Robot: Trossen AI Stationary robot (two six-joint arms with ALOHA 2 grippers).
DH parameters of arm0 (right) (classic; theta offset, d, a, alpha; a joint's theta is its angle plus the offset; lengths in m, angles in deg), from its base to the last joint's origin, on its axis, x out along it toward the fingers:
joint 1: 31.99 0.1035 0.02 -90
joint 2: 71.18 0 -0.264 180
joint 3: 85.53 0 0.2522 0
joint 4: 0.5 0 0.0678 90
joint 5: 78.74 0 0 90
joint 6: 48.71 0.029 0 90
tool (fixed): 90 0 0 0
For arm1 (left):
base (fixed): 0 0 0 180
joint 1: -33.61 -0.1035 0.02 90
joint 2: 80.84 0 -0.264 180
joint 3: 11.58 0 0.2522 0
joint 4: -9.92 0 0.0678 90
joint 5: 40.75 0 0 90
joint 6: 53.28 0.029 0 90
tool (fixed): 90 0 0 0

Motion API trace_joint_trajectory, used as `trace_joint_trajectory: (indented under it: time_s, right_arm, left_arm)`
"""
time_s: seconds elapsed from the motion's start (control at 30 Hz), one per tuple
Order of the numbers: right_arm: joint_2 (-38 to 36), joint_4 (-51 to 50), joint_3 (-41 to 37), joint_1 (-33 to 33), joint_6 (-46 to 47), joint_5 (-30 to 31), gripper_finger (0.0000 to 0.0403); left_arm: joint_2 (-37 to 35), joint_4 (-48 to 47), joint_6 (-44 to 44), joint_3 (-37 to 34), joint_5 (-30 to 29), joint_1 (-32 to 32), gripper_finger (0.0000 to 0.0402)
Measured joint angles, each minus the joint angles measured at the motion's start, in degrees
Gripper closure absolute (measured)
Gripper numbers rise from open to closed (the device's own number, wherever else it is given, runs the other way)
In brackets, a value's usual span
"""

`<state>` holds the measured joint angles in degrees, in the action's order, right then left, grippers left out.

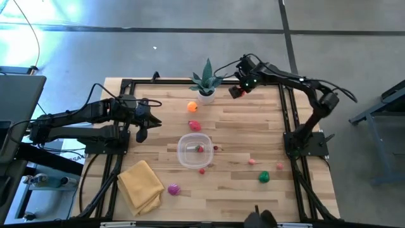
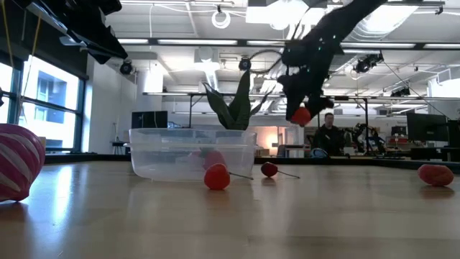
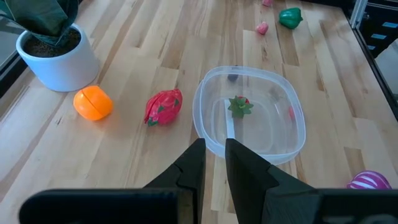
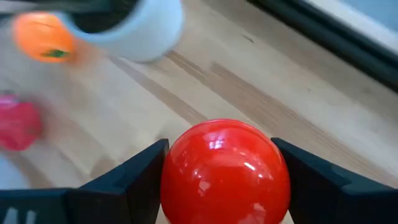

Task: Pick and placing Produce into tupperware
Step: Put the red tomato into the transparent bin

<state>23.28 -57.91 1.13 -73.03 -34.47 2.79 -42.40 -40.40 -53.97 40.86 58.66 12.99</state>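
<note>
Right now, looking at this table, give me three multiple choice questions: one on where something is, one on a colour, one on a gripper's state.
1. Where is the strawberry?
A. inside the tupperware
B. on the yellow cloth
C. in the plant pot

2. What colour is the ball in the right gripper?
A. green
B. red
C. orange

3. How is the left gripper?
A. shut on the orange
B. wide open over the cloth
C. shut, holding nothing

Answers:
1. A, the left wrist view shows it on the container's floor.
2. B, the right wrist view shows a glossy red ball between the fingers.
3. C, its fingers stand nearly together with nothing between them.
</note>
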Motion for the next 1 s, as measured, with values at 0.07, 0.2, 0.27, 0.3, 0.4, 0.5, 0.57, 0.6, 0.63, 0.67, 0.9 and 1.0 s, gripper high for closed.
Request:
trace_joint_trajectory:
  time_s: [0.07, 0.2, 0.27, 0.3, 0.4, 0.5, 0.57, 0.6, 0.63, 0.67, 0.9, 1.0]
  right_arm:
    - [-2.3, 0.2, 0.0, 1.7, -0.6, 0.1, 0.0147]
    - [-6.4, 2.0, 0.0, 6.2, -1.5, -0.2, 0.0147]
    - [-8.1, 4.1, 0.0, 9.0, -1.9, -0.9, 0.0147]
    - [-8.8, 5.4, 0.1, 10.5, -1.9, -1.3, 0.0147]
    - [-10.2, 9.6, 0.1, 15.8, -2.5, -2.3, 0.0147]
    - [-10.6, 13.8, 0.1, 21.3, -2.8, -2.5, 0.0147]
    - [-10.5, 15.9, 0.1, 24.5, -3.0, -2.5, 0.0147]
    - [-10.3, 16.8, 0.1, 26.2, -3.1, -2.4, 0.0147]
    - [-10.0, 18.0, 0.1, 27.8, -3.4, -2.0, 0.0147]
    - [-9.6, 18.6, 0.1, 29.3, -3.7, -1.4, 0.0147]
    - [-4.6, 23.2, 0.1, 37.6, -4.3, 3.6, 0.0147]
    - [-0.9, 25.5, 0.1, 39.2, -4.4, 4.0, 0.0147]
  left_arm:
    - [0.0, 0.0, 0.0, 0.0, 0.0, 0.0, 0.0348]
    - [0.0, 0.0, 0.0, 0.0, 0.0, 0.0, 0.0348]
    - [0.0, 0.0, 0.0, 0.0, 0.0, 0.0, 0.0348]
    - [0.0, 0.0, 0.0, 0.0, 0.0, 0.0, 0.0348]
    - [0.0, 0.0, 0.0, 0.0, 0.0, 0.0, 0.0348]
    - [0.0, 0.0, 0.0, 0.0, 0.0, 0.0, 0.0348]
    - [0.0, 0.0, 0.0, 0.0, 0.0, 0.0, 0.0348]
    - [0.0, 0.0, 0.0, 0.0, 0.0, 0.0, 0.0348]
    - [0.0, 0.0, 0.0, 0.0, 0.0, 0.0, 0.0348]
    - [0.0, 0.0, 0.0, 0.0, 0.0, 0.0, 0.0348]
    - [0.0, 0.0, 0.0, 0.0, 0.0, 0.0, 0.0348]
    - [0.0, 0.0, 0.0, 0.0, 0.0, 0.0, 0.0348]
